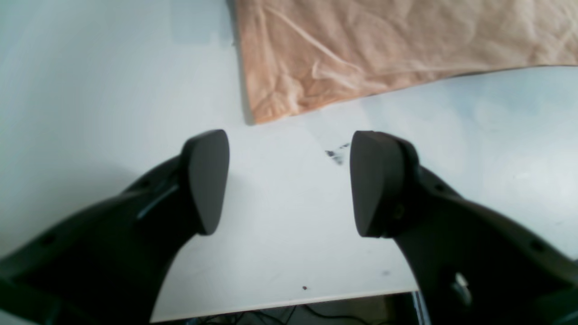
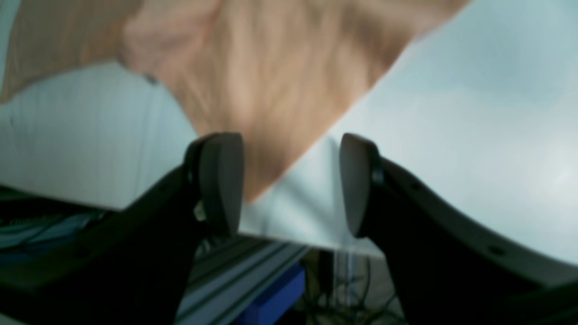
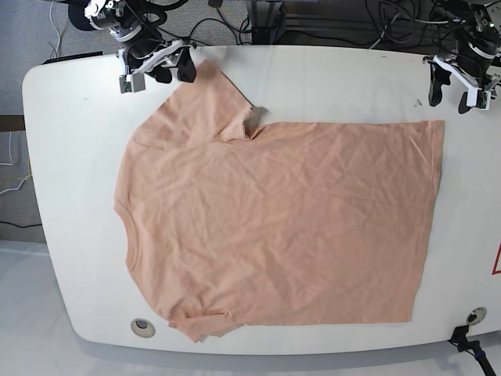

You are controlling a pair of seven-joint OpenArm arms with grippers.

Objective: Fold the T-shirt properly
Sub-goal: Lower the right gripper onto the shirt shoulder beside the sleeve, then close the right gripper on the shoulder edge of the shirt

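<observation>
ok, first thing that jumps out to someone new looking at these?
The peach T-shirt, spread flat and wrinkled, covers most of the white table. Both grippers sit open at the far edge: the right gripper by a sleeve, the left gripper just off the hem corner, holding nothing.

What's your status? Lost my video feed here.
Left gripper open, clear of cloth. Right gripper open at sleeve tip. T-shirt flat, unfolded on table. Nothing in the way.
</observation>
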